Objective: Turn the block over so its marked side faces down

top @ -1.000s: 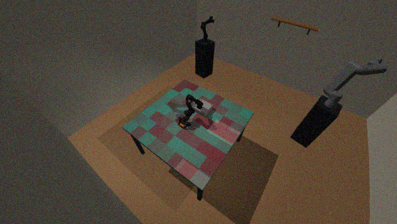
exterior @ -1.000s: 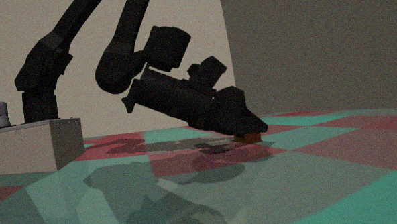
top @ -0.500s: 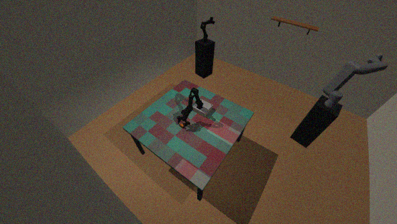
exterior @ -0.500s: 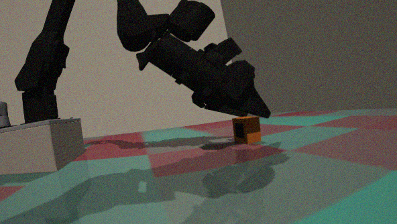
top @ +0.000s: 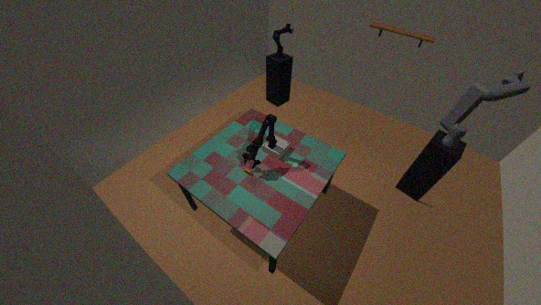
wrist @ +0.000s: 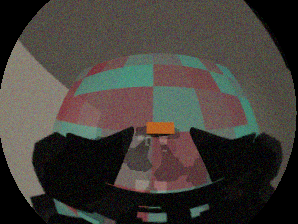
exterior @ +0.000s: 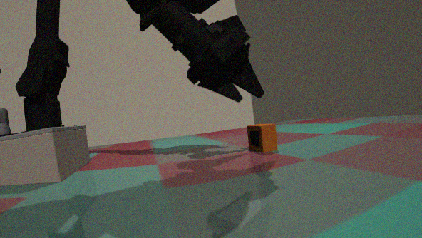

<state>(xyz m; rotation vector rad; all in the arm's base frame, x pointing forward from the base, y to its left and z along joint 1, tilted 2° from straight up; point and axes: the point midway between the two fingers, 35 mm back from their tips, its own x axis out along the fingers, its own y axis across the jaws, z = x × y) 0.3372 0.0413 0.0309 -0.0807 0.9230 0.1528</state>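
I see the orange block (top: 248, 171) (exterior: 268, 138) (wrist: 160, 128) on the table (top: 256, 201) (exterior: 342, 199) (wrist: 127, 102), dark square mark on one upright side. My gripper (exterior: 252, 97) (wrist: 162, 129) is open above it, grasping nothing.

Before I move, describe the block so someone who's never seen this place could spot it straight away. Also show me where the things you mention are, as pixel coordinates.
Find the patchwork table (top: 253, 198) (exterior: 349, 171) (wrist: 177, 107) in red, teal and grey, with a black arm mounted on a pale box. Just below the open pincer (top: 252, 165) (exterior: 252, 99) (wrist: 162, 131) sits a small block (top: 248, 171) (exterior: 269, 138) (wrist: 160, 128). It alone there is bright orange, with a black square on one upright side.
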